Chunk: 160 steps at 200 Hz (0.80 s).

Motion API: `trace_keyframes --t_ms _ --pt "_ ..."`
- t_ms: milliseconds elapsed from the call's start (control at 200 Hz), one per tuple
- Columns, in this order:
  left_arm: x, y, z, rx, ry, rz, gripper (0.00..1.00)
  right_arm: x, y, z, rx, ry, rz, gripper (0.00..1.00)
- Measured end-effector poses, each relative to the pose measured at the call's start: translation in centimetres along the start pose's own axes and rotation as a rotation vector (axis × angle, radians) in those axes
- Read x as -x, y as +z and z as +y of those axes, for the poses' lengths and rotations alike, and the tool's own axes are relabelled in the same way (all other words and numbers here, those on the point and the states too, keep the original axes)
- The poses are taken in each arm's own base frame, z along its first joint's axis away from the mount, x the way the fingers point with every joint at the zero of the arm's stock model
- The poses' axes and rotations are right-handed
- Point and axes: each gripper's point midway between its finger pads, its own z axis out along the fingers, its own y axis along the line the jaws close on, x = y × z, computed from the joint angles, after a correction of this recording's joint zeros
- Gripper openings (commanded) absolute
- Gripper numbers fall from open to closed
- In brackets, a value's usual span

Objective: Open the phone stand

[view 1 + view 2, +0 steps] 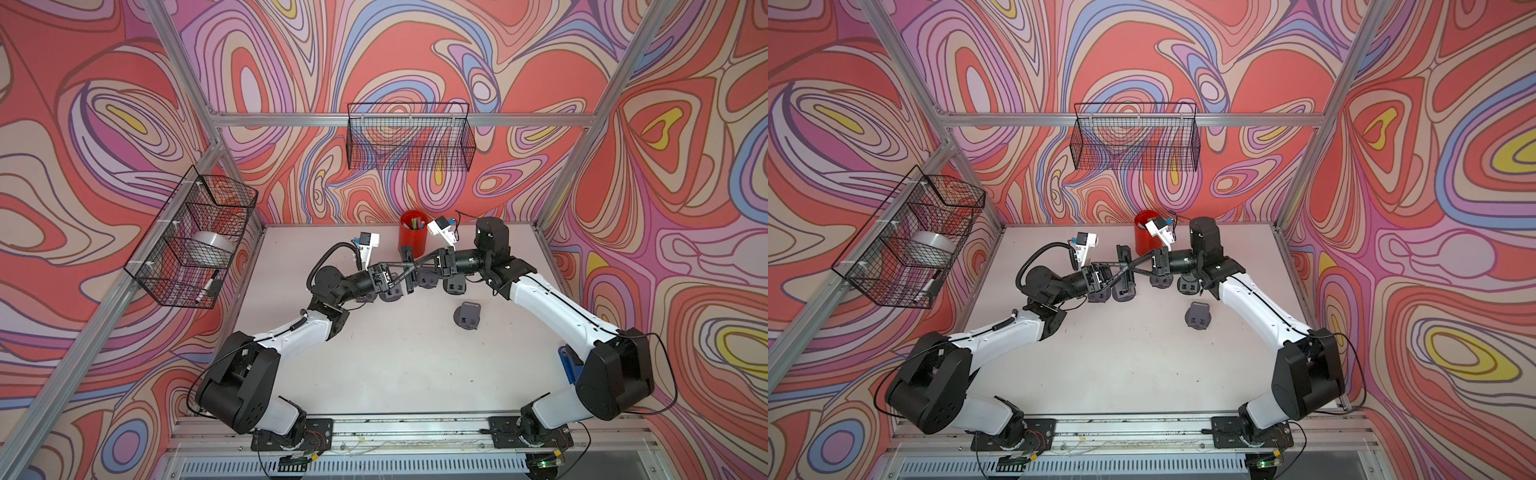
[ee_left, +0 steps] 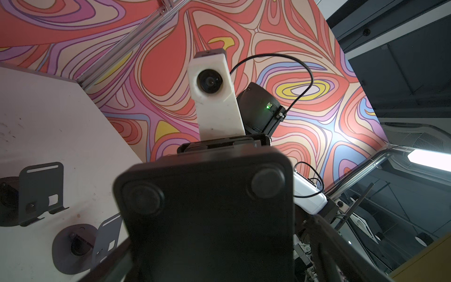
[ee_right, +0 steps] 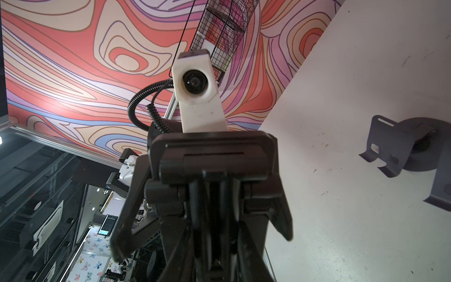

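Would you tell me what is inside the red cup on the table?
In a top view the red cup holds a few pen-like items, green and dark tips showing at its mouth. Their lower parts are hidden by the cup's wall.

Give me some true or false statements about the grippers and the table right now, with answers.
1. The left gripper is pinched shut. False: its jaws stand wide open.
2. The right gripper holds a black phone stand off the table. True.
3. The red cup stands near the table's back edge. True.
4. The white roll sits in the back-wall basket. False: it is in the side-wall basket.
5. The grey stand set apart is the only one on the table. False: more grey stands sit farther back.
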Motion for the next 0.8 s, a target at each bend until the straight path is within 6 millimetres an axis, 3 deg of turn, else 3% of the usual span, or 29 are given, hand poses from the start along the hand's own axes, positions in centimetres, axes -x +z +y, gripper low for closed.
trace_keyframes --t_ms 471,656,736,801 --pt "0.0 0.8 0.2 -0.010 -0.020 0.022 0.72 0.1 0.0 0.3 0.003 -0.017 0.007 0.00" --pt "0.0 0.9 0.3 -0.011 -0.056 0.026 0.59 0.1 -0.1 0.4 0.005 -0.039 0.007 0.00" --pt "0.0 1.0 0.3 -0.015 -0.059 0.029 0.44 0.1 -0.1 0.4 0.004 -0.038 0.007 0.00" --pt "0.0 1.0 0.3 -0.016 -0.063 0.032 0.41 0.1 -0.1 0.4 0.004 -0.037 0.007 0.00"
